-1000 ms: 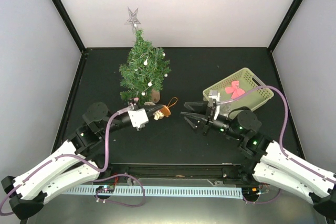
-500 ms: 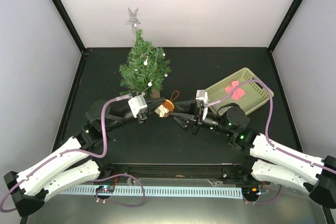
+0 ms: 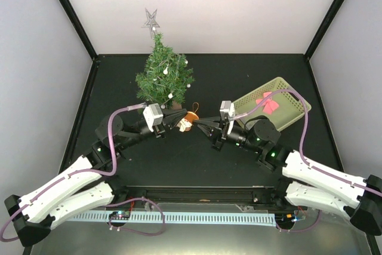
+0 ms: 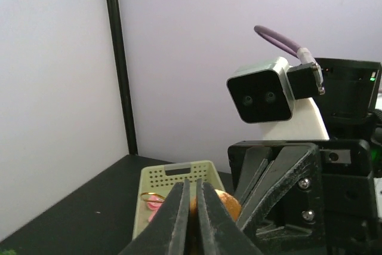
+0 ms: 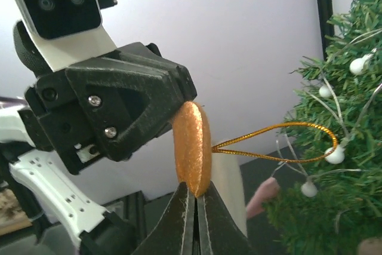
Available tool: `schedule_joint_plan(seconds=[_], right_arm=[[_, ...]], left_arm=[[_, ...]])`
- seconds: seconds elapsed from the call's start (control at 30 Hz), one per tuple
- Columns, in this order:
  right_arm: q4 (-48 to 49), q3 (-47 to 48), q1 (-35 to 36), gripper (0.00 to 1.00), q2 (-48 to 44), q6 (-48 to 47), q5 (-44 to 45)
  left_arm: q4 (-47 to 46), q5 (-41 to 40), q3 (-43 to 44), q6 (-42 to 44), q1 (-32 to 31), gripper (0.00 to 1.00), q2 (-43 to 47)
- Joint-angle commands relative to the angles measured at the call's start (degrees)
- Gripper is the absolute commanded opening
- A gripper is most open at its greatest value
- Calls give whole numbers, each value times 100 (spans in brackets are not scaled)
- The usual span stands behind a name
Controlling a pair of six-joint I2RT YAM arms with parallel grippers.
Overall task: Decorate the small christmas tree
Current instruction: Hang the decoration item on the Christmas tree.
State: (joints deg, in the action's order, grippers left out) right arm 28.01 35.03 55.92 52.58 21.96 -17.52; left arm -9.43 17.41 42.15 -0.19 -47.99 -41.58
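Both claws are on the ornament [image 5: 192,147], an orange glitter disc with a gold loop [image 5: 280,143]. It hangs in the air just in front of the tree [image 3: 162,82], which stands at the back left of the table [image 3: 197,165]. My right claw [image 5: 192,198] is pressed together on the disc's lower rim. My left claw [image 4: 192,207] is pinched shut too, with the disc at its tips, so I read this as a handover.

The right claw has only a thin bite on the rim. If the left lets go, the disc could swivel or slip out and drop. If both pull while clamped, the disc may twist or the loop may tear. The loop reaches toward the twigs and white beads [image 5: 334,156], though I cannot tell whether it touches them. A snag there could tip the tree. The claws sit nearly nose to nose, so a small misjudged move would knock them together.

The table is flat matte black, and a fallen disc would likely lie flat and be awkward to pick up. Plain pale walls [image 3: 209,10] with black posts [image 3: 68,10] close three sides. A green basket [image 3: 285,116] holding a pink bow [image 3: 267,101] sits at the right.
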Motion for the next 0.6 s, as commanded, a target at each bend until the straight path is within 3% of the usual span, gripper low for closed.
schedule_joint_plan(seconds=[0.0, 0.2, 0.33, 0.43, 0.57], right_arm=[[-1023, 425, 25, 1, -274, -1512, 419], [-2997, 1050, -123, 1, -596, -3023, 74], [-3817, 1220, -125, 1, -721, -3838, -1037], [-4328, 1315, -125, 1, -808, -4237, -1538], [-5200, 1681, -125, 1, -676, -4717, -2023]], left_arm=[[-222, 81, 39, -659, -25, 14, 163], [679, 247, 210, -717, -18, 58, 326], [1327, 660, 295, -339, -25, 67, 438], [1580, 977, 320, -140, -22, 67, 541], [1914, 1063, 506, -527, -24, 69, 614]])
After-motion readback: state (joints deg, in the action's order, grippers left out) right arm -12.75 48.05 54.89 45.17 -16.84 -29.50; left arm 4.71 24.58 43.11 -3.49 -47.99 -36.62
